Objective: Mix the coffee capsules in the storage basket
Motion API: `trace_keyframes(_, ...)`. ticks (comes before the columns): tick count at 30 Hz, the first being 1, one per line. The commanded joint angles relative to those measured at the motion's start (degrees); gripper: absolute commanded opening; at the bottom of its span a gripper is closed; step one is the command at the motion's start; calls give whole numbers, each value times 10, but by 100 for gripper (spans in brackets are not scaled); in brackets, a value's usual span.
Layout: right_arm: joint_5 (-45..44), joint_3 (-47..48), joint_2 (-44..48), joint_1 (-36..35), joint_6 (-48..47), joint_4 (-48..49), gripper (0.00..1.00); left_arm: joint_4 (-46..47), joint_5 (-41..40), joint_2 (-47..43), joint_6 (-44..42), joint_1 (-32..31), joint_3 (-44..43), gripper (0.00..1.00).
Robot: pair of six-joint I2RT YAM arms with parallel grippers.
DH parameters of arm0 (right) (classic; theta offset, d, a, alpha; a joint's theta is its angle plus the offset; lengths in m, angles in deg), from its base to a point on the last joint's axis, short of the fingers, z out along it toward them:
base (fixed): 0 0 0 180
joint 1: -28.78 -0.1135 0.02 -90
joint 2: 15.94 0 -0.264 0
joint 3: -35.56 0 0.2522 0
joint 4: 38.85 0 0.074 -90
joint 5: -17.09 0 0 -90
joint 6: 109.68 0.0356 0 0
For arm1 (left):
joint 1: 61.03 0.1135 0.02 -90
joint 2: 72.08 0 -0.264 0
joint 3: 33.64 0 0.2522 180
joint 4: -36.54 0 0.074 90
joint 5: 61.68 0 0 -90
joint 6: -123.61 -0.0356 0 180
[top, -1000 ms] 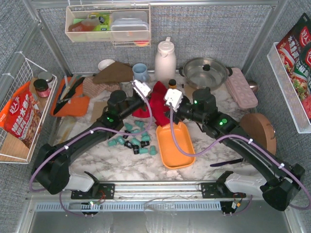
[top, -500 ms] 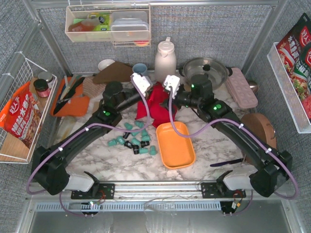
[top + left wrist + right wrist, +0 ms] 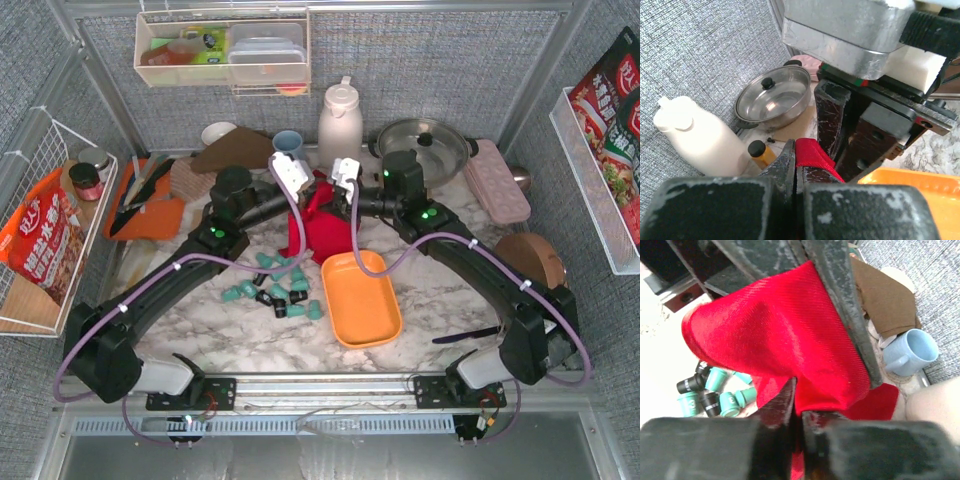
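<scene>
Several teal and black coffee capsules [image 3: 276, 284] lie loose on the marble, left of the orange storage basket [image 3: 362, 298], which holds nothing. Above and behind them a red cloth [image 3: 318, 228] hangs between both grippers. My left gripper [image 3: 307, 188] is shut on one edge of the cloth [image 3: 812, 152], and my right gripper [image 3: 325, 192] is shut on another part of it [image 3: 775, 335]. In the right wrist view the capsules [image 3: 710, 396] show below the cloth. A corner of the basket [image 3: 920, 179] shows in the left wrist view.
A white bottle [image 3: 340, 122], a steel pot [image 3: 420, 148], a blue mug [image 3: 288, 146] and a brown cloth [image 3: 235, 150] stand at the back. A pink egg tray [image 3: 497, 180] and a round wooden board [image 3: 535, 262] are on the right, an orange board with utensils [image 3: 145, 200] on the left.
The right gripper has swung left toward the left gripper and closed on the red cloth. The cloth now hangs bunched between the two grippers.
</scene>
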Motion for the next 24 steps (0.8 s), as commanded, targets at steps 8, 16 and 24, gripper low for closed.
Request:
trace_keyframes(8,-167,44,3,-1,27,22,0,30,-129,-41,39,2,34,67)
trace_keyframes(16,-384,106,28,20,11,-5,0,-10,-316,-148,63,1,117,99)
trace_keyframes(24,-562,146,43,41,3,-19,0,-122,-416,-235,108,1,142,99)
